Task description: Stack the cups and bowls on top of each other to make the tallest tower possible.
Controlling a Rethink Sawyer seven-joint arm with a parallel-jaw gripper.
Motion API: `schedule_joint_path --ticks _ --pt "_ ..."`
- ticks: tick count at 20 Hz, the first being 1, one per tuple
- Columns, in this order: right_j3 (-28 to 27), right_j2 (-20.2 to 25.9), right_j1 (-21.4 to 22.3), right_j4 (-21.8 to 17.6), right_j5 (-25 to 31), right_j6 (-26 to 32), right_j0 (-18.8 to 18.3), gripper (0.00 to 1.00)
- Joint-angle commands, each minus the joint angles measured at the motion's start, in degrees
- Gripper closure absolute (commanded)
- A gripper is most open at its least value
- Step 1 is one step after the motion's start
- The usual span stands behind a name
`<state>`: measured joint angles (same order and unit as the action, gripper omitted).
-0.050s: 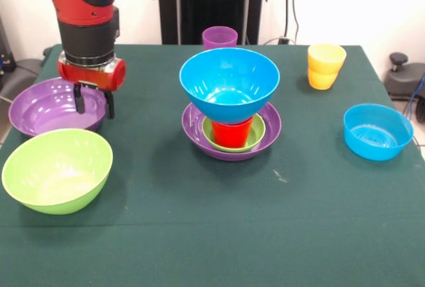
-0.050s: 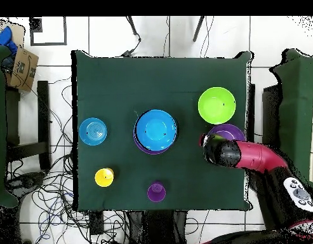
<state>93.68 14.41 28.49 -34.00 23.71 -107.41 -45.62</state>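
Nearest you in the front view sits the large lime green bowl (image 1: 57, 169), upright and empty, well clear of the stack; you can judge it available as a later tier.

Just behind it lies the loose large purple bowl (image 1: 56, 106). The gripper (image 1: 93, 101) hangs at that bowl's right rim, its two dark fingers (image 1: 80, 98) spread wide with one tip inside the rim and one outside; they do not pinch the wall, and nothing is lifted. That straddle looks like preparation for a rim grasp.

At mid-table stands the tower (image 1: 230, 104): a purple base bowl (image 1: 196, 131), a small green bowl (image 1: 259, 132) nested in it, a red cup (image 1: 232, 133) upright inside that, and the large blue bowl (image 1: 229, 84) seated on the cup's mouth. You should treat that top bowl as resting on a narrow support.

To the right, the small blue bowl (image 1: 377, 131) sits alone. Farther back are two stacked yellow cups (image 1: 325, 66) and, farthest, the purple cup (image 1: 220, 37).

No brands, labels or writing can be read.
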Motion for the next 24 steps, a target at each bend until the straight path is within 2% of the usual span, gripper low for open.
schedule_joint_path --ticks 1,10,24 --pt "-2.35 0.11 -3.98 -7.51 1.46 8.21 0.83 0.00" --pt "-2.53 0.52 -9.22 -10.63 -4.06 4.24 -0.38 0.00" --pt "-4.80 0.28 -11.88 -12.12 -5.23 3.77 -0.36 0.00"
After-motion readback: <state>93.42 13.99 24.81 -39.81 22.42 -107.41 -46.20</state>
